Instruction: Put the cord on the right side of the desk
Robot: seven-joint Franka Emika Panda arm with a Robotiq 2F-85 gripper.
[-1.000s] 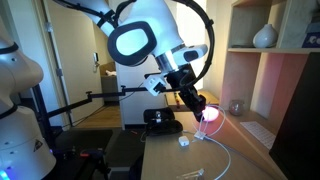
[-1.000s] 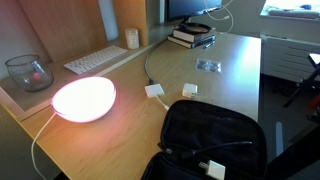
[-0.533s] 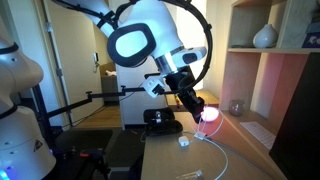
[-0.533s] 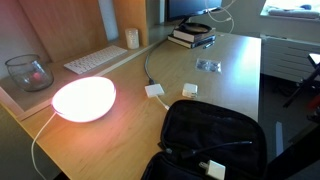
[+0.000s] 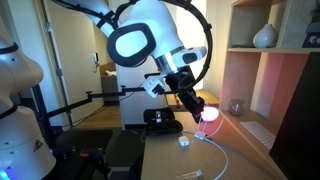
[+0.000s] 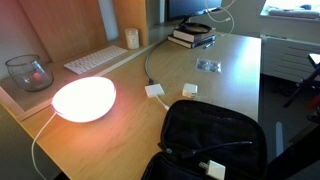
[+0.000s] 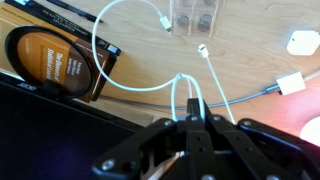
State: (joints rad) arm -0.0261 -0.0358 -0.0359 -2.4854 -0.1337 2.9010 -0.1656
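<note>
In the wrist view my gripper comes in from the bottom edge, shut on the cord. A tight bend of the thin white cord rises out of the closed fingertips. The rest of it sweeps in a wide loop over the light wooden desk, and its two plug ends lie near a clear plastic piece. In an exterior view the gripper hangs above the desk, close to a glowing pink lamp. The exterior view across the desk leaves the gripper out of frame.
A glowing lamp and a glass bowl sit by the wall, with a keyboard behind. Two small white blocks lie mid-desk. A black bag fills the near edge. Stacked books stand at the far end.
</note>
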